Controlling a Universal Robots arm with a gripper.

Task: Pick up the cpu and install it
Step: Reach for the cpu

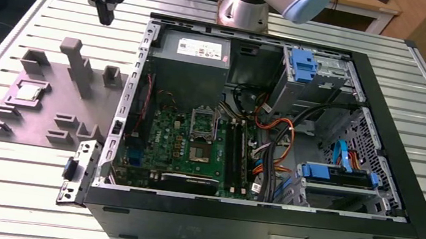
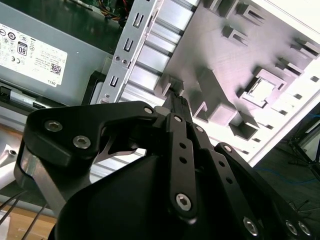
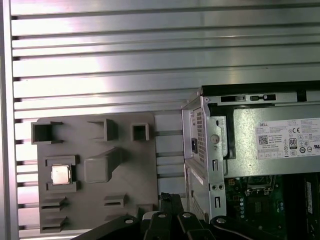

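Silvery square cpu (image 1: 29,91) in matte grey holder (image 1: 35,124), black pincer (image 1: 107,19) closed, empty, over slatted metal table (image 1: 7,179).

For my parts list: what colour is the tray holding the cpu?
The tray is dull purplish grey, clearest in the first wrist view.

Over the table: the gripper (image 1: 104,17) hangs above bare slats of the aluminium table (image 1: 11,19), with open air around it.
Fixture plate (image 1: 31,126): the cpu (image 1: 31,91) is open from above, with low nest walls touching its edges. The tall post (image 1: 75,61) stands near it.
Case wall (image 1: 130,90): it rises between the plate and the motherboard (image 1: 168,141).
Socket (image 1: 199,150): uncovered from above. The socket frame (image 1: 203,118) is just beside it, the memory slots (image 1: 234,147) are near, and the cables (image 1: 274,127) lie beyond.
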